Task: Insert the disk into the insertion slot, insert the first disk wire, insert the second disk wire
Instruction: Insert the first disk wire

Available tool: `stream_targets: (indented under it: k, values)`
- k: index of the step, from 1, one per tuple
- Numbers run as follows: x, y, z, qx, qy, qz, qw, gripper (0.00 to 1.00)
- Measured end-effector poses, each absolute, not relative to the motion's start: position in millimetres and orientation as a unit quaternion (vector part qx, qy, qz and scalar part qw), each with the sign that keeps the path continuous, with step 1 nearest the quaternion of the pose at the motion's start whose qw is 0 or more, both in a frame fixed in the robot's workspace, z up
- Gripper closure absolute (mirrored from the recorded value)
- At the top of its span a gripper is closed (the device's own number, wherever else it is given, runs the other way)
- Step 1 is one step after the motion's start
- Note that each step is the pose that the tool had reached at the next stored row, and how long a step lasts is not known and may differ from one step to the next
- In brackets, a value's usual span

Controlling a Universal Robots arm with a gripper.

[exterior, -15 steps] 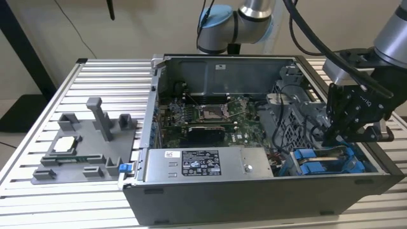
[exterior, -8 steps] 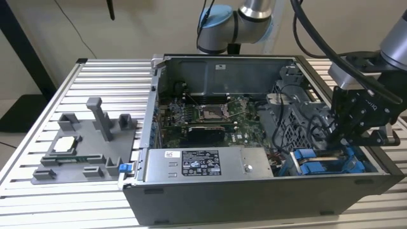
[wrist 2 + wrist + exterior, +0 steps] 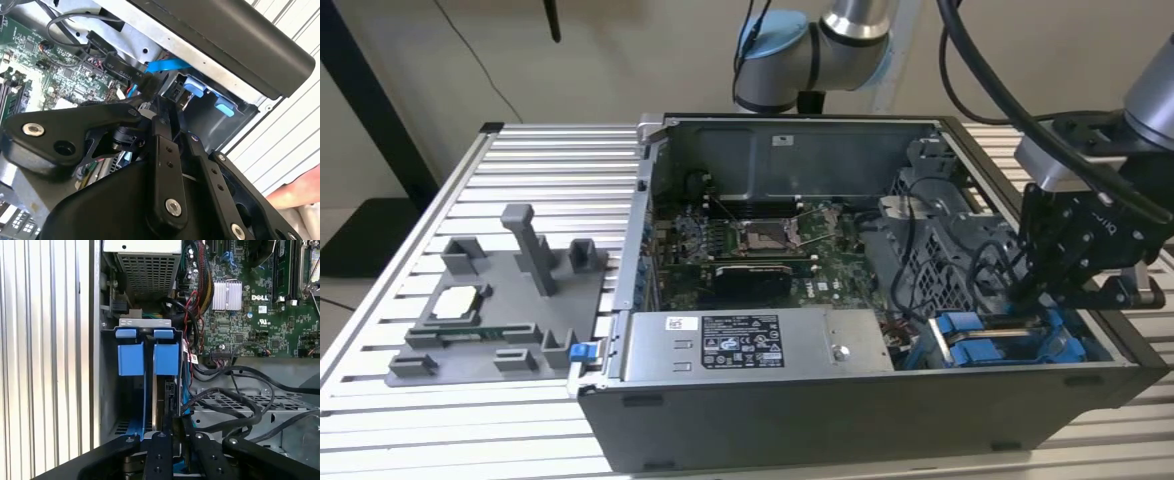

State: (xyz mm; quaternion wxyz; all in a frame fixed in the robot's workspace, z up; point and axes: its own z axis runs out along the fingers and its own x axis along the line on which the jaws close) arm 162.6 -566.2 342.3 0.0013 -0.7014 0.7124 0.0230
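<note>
A: Where is the flat silver-grey disk (image 3: 169,395) in its bright blue frame?
B: It stands edge-on inside the insertion slot (image 3: 109,390), the rectangular bay of the grey perforated-metal cage. It sits beneath one of two blue plastic tabs (image 3: 166,357), and its label is hidden.
A: And the black gripper (image 3: 175,417)?
B: It hangs right at the mouth of that bay, in line with the disk's edge. The claw is closed; whether it is holding something cannot be told.
A: What lies closest to it?
B: In the second wrist view, a black plug (image 3: 148,82) on a flat blue cable (image 3: 167,65) sits just past its tip.
A: Around that?
B: Loose black wires (image 3: 240,400) cross the cage top. Beyond are the green motherboard (image 3: 240,315) and, in the exterior view, the grey power-supply box (image 3: 747,345). All of it is inside an open computer case (image 3: 854,430) on a slatted aluminium table (image 3: 534,160).
</note>
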Motion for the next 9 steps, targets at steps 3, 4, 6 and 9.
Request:
stream_targets:
  k: [3, 4, 6, 9]
  values:
    - [163.7, -568.0, 341.9, -0.701, 0.713, 0.023, 0.001, 1.00]
    - [163.7, -568.5, 341.9, -0.701, 0.713, 0.023, 0.001, 1.00]
    - [163.8, -568.7, 341.3, -0.700, 0.714, 0.023, 0.001, 1.00]
    - [163.9, -568.8, 338.8, -0.700, 0.714, 0.023, 0.003, 1.00]
